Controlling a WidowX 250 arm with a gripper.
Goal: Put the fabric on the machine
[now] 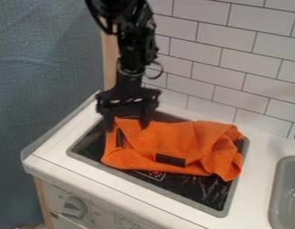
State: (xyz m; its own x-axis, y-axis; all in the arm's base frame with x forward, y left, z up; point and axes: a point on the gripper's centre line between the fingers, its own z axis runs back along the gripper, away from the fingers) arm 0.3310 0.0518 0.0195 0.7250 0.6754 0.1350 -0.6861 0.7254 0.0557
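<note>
In the camera view, an orange fabric [188, 138] is seen bunched and folded across the black cooktop [212, 197] set into a white counter [254, 188]. The cooktop's grey-framed surface is partly covered, with dark glass left exposed on the fabric's 5 o'clock side. Two dark patches are displayed on the cloth, one [170, 159] near its 6 o'clock edge, the other [119, 137] toward 9 o'clock. The black gripper [126, 124] is held open at the fabric's 11 o'clock corner, its fingers spread apart and pointed down; whether the cloth is touched cannot be told. The arm [135, 49] is extended into view from 11 o'clock. A white front panel fitted with a round dial [74, 207] is placed at 7 o'clock, and a grey basin [280, 179] is sunk into the counter at 4 o'clock. The scene is backed by white tiles [233, 49] at 1 o'clock and flanked by a blue-grey curtain [45, 67] at 10 o'clock.
</note>
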